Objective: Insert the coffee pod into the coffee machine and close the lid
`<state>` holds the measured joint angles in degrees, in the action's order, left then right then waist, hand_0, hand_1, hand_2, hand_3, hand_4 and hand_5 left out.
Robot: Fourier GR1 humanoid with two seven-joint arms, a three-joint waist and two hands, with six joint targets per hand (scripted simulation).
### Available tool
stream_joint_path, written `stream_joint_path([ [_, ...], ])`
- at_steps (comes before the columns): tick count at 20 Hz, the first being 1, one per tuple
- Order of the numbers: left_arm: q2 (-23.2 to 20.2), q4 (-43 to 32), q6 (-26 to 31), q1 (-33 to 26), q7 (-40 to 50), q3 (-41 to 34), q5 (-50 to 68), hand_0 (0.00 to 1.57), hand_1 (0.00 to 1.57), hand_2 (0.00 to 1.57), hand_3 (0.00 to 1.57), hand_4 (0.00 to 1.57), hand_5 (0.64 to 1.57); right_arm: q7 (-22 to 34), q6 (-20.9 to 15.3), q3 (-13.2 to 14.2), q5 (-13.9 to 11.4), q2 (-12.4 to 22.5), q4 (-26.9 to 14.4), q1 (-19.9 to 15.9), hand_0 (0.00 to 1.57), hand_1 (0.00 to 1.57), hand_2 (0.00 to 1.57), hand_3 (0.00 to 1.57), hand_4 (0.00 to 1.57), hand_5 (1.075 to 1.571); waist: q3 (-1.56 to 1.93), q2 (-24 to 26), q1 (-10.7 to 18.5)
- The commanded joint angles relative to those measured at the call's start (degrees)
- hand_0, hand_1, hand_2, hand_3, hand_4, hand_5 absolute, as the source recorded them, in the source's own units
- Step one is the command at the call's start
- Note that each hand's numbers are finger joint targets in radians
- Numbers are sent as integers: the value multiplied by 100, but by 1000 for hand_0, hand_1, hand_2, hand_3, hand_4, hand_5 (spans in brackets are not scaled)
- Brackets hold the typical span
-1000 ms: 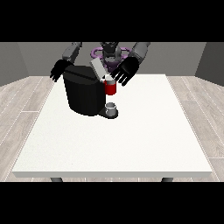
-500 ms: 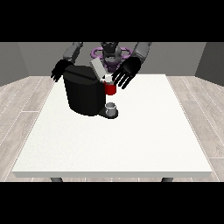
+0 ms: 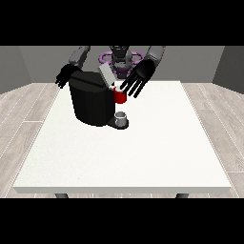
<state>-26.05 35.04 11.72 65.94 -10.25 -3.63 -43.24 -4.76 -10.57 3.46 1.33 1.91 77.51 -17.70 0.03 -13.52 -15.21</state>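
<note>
A black coffee machine (image 3: pixel 90 102) stands on the white table (image 3: pixel 143 147) at the back left, its grey lid (image 3: pixel 106 75) raised and tilted. A red thing at the machine (image 3: pixel 119 95) sits at its front right. A small grey thing (image 3: pixel 121 117) rests on the machine's base plate; I cannot tell whether it is the pod. The hand at the view's right (image 3: pixel 138 78) hovers open, fingers spread and pointing down, just right of the lid and above the red thing. The hand at the view's left (image 3: pixel 63 77) is behind the machine's left top corner, fingers relaxed.
The robot's torso (image 3: pixel 120 59) is behind the table's far edge. The table's white surface stretches towards the camera and to the right of the machine. Grey floor planks surround the table.
The hand at the view's right has shifted slightly nearer the raised lid. The machine and the other hand look unchanged.
</note>
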Motion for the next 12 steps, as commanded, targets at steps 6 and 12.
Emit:
stream_joint_path([
  [6, 367, 268, 30, -221, 150, 117, -91, 0, 0, 0, 0, 0, 1571, -372, 108, 206, 183, 2, -404, 263, 0, 0, 0, 0, 383, 1571, 0, 358, 311],
  [12, 403, 226, 167, -553, 148, -353, 393, 0, 0, 0, 0, 0, 1571, -326, 245, 211, 312, 45, -126, 651, 0, 0, 0, 0, 424, 1571, -2, 798, 347],
])
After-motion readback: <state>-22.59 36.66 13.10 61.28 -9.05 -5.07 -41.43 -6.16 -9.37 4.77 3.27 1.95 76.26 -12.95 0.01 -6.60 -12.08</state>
